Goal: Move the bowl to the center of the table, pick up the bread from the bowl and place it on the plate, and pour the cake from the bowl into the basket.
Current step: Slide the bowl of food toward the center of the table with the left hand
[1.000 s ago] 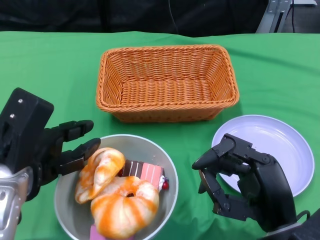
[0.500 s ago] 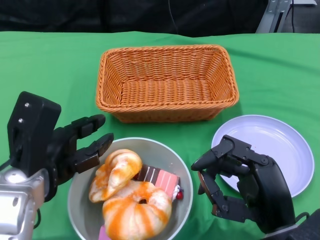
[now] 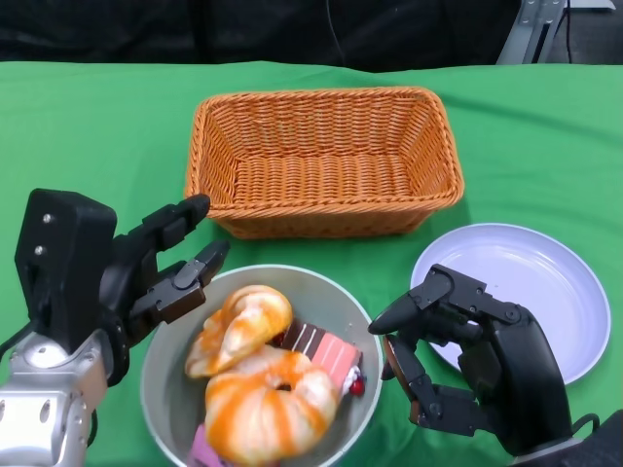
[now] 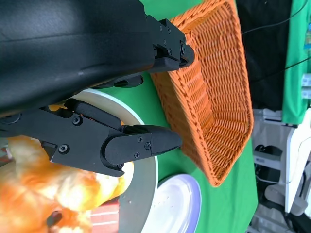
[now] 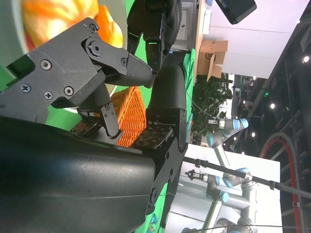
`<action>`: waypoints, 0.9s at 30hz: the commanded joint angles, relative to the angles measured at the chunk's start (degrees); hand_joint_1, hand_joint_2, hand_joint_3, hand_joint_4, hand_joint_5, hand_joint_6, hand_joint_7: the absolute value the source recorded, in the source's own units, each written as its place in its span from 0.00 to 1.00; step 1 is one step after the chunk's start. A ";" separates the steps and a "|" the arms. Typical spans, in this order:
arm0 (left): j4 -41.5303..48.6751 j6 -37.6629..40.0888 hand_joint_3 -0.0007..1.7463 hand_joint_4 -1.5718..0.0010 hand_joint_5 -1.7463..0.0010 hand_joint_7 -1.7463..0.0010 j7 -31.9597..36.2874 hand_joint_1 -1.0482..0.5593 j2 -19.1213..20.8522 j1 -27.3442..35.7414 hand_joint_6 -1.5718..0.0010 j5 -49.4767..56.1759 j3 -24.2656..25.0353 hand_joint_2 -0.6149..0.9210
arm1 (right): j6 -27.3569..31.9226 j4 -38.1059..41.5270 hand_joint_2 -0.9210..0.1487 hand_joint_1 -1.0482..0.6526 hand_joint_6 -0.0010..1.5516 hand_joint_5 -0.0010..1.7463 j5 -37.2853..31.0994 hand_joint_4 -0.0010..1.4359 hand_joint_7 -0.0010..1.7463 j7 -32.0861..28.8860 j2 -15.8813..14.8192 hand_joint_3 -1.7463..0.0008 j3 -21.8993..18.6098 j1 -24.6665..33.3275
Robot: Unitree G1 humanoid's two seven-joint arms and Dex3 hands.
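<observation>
Nearest the robot, the grey bowl [image 3: 156, 375] sits between the two hands, on the green table [image 3: 88, 136]. It holds two orange-striped bread [image 3: 263, 413] pieces, one curled over the other, and a slice of pink and brown cake [image 3: 321, 348] wedged against the bread on the side toward the right hand. A bit of something pink shows at the bowl's near edge, too cut off to identify.

The left hand [image 3: 146, 277] is at the bowl's rim on its own side, fingers spread and pointing toward the bowl's far edge; both fingertips lie past the rim, by the basket, as the left wrist view also shows. It grips nothing, though whether it touches the rim cannot be told.

The right hand [image 3: 453, 355] hovers just beside the bowl on the opposite side, fingers [image 3: 404, 309] curled inward but apart, with nothing in them.

Just beyond the right hand and partly hidden by it lies the pale lilac plate [image 3: 555, 282].

Farther out, beyond both hands and the bowl, stands the woven orange basket [image 3: 209, 126], near the left hand's fingertips.
</observation>
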 commanded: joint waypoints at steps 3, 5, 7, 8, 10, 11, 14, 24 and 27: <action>1.09 -2.48 0.29 0.77 0.99 0.98 1.32 0.33 1.06 0.88 0.86 1.15 0.30 1.00 | -0.73 0.53 0.41 0.52 0.48 0.88 0.31 0.54 0.69 -0.25 0.05 0.40 -0.22 -0.12; 1.60 -3.11 0.29 0.77 0.99 0.98 1.21 0.33 1.17 0.80 0.86 1.32 0.40 1.00 | -0.67 0.58 0.41 0.52 0.48 0.88 0.18 0.55 0.69 -0.29 0.03 0.40 -0.20 -0.16; 1.89 -3.70 0.29 0.77 0.99 0.98 1.15 0.33 1.24 0.82 0.85 1.59 0.36 1.00 | -0.78 0.70 0.41 0.52 0.48 0.88 0.24 0.55 0.69 -0.23 0.04 0.40 -0.20 -0.21; 1.83 -3.78 0.29 0.77 0.99 0.98 1.27 0.33 1.26 0.88 0.85 1.80 0.25 1.00 | -0.78 0.65 0.41 0.52 0.49 0.88 0.07 0.55 0.69 -0.36 0.07 0.40 -0.19 -0.18; 1.76 -3.92 0.29 0.76 0.99 0.98 1.46 0.33 1.21 0.95 0.85 2.00 0.15 1.00 | -0.69 0.49 0.41 0.51 0.49 0.88 -0.08 0.55 0.69 -0.49 0.08 0.40 -0.18 -0.10; 1.79 -4.17 0.29 0.76 0.98 0.98 1.34 0.33 1.21 1.00 0.84 1.97 0.16 1.00 | -0.64 0.38 0.41 0.51 0.49 0.88 -0.02 0.55 0.69 -0.51 0.12 0.40 -0.15 -0.02; 1.19 -5.25 0.29 0.76 0.98 0.99 1.44 0.33 1.74 1.36 0.85 3.00 -0.44 1.00 | -0.79 0.26 0.41 0.52 0.49 0.87 -0.12 0.55 0.69 -0.66 0.11 0.40 -0.17 0.06; -1.47 -5.60 0.32 0.76 0.99 0.99 2.45 0.35 5.99 2.24 0.85 9.34 -2.83 1.00 | -0.73 0.08 0.41 0.52 0.49 0.88 0.15 0.54 0.69 -0.62 -0.03 0.40 -0.26 -0.05; -2.82 -4.88 0.31 0.74 0.98 0.99 2.36 0.35 9.07 2.99 0.85 12.36 -3.36 1.00 | -1.06 0.30 0.40 0.53 0.48 0.88 0.57 0.54 0.69 -0.34 -0.07 0.40 -0.33 -0.18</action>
